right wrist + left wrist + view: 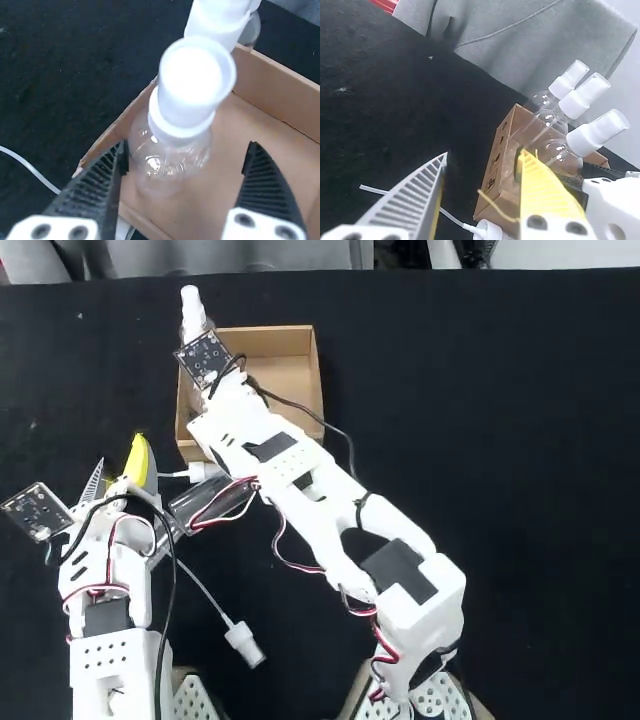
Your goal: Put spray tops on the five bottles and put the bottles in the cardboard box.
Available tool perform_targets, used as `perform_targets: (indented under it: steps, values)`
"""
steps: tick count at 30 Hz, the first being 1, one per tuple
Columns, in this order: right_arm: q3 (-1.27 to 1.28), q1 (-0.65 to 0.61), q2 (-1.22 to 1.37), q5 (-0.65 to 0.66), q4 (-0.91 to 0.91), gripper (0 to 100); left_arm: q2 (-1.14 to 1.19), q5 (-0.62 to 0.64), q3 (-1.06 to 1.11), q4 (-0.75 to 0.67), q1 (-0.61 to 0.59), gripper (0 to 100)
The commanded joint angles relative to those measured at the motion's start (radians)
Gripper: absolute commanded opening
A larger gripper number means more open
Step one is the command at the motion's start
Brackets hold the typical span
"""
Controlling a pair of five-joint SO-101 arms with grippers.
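Bottles (547, 117) of clear plastic, three of them capped with white spray tops (585, 95), stand upright and close together in one corner of the cardboard box (497, 165). We see the right gripper (187, 145) spread wide over the box, its black fingers (107, 180) on either side of one capped bottle. The left gripper (481, 159) is open and empty over the black table (500, 390), near the box. A loose spray top (243, 643) with its tube lies beside the left arm.
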Motion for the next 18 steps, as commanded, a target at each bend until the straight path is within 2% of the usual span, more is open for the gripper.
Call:
perform_targets:
  steps: [1,12,18]
  values:
    - [-0.073,-0.015,-0.021,-0.002,0.031,30.8,-0.012,0.008,0.024,0.002,-0.007,21]
    - [-0.079,-0.011,-0.166,-0.002,0.227,30.8,-0.014,0.008,0.024,0.002,-0.012,21]
    - [-0.079,-0.011,-0.254,0.000,0.350,30.6,-0.015,0.008,0.022,-0.006,-0.071,21]
